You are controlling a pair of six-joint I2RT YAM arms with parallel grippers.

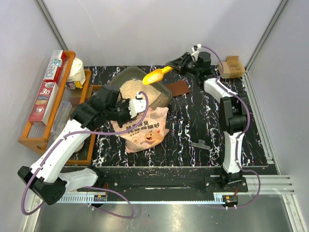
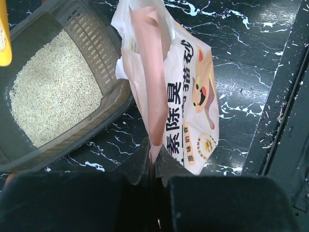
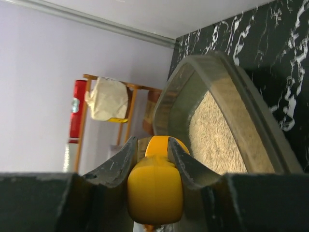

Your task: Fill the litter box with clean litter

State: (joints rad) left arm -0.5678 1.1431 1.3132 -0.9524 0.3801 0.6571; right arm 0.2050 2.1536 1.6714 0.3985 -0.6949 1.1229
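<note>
From above, the litter box [image 1: 126, 71] sits on the black marbled table [image 1: 207, 121] toward the back left, just beside the wooden rack [image 1: 33, 136]. A pale patch of clean litter [image 1: 131, 88] covers part of its floor. The pink bag [image 1: 145, 129] lies right in front of the tub, its top end up against the tub's near corner. The left gripper [image 1: 139, 103] is at that top end, fingers pressed together on the bag. The right gripper [image 1: 170, 67] reaches in from the back right and holds the handle of a yellow scoop [image 1: 155, 76], whose bowl hangs over the tub's far right corner. A small cardboard box [image 1: 231, 66] stands at the back right edge

In the left wrist view, the left gripper [image 2: 153, 158] is clamped tight on a pink fold of the bag [image 2: 190, 96], which stands upright between the fingers. The litter box [image 2: 94, 43] is just to the left, its slotted wall touching the bag. The litter [image 2: 53, 89] lies as a flat heap in the middle of the floor, with bare grey floor around it. A sliver of the scoop [image 2: 4, 34] shows at the left edge

In the right wrist view, the right gripper [image 3: 152, 145] pinches the scoop's [image 3: 155, 188] thick yellow handle, one finger on each side. Beyond it are the litter box's rim [image 3: 241, 92] and the litter [image 3: 217, 135] inside. The rack [image 3: 131, 104] stands by the wall with a white bag [image 3: 108, 99] on it
</note>
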